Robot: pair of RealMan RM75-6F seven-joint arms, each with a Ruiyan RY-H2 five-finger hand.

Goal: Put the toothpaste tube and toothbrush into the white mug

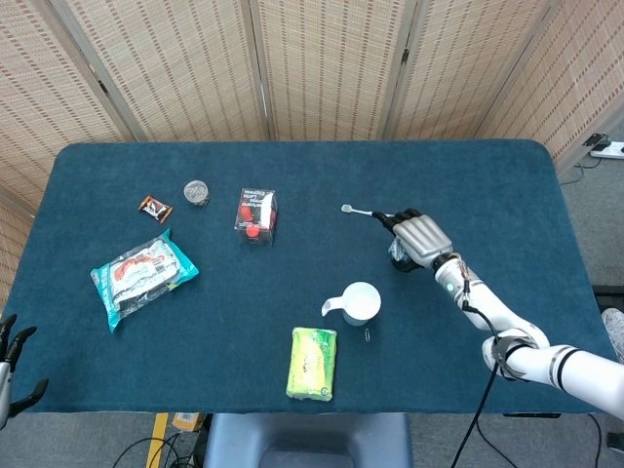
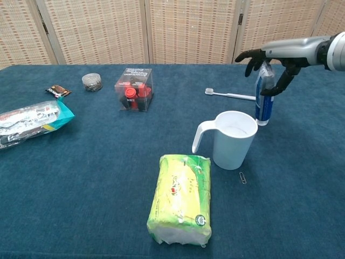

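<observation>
My right hand (image 2: 269, 62) (image 1: 417, 236) has opened and is letting go of the blue and white toothpaste tube (image 2: 263, 100), which is nearly upright, cap down, just behind and to the right of the white mug (image 2: 230, 139) (image 1: 360, 302). In the head view the hand covers most of the tube. The white toothbrush (image 2: 233, 95) (image 1: 363, 212) lies flat on the cloth behind the mug, partly under the hand. My left hand (image 1: 10, 353) shows only at the bottom left corner of the head view, off the table, its fingers apart and holding nothing.
A green packet (image 2: 180, 197) lies in front of the mug, a paper clip (image 2: 242, 177) beside it. A clear box with red items (image 2: 133, 88), a small tin (image 2: 92, 81), a dark wrapper (image 2: 57, 90) and a teal snack bag (image 2: 29, 121) lie to the left.
</observation>
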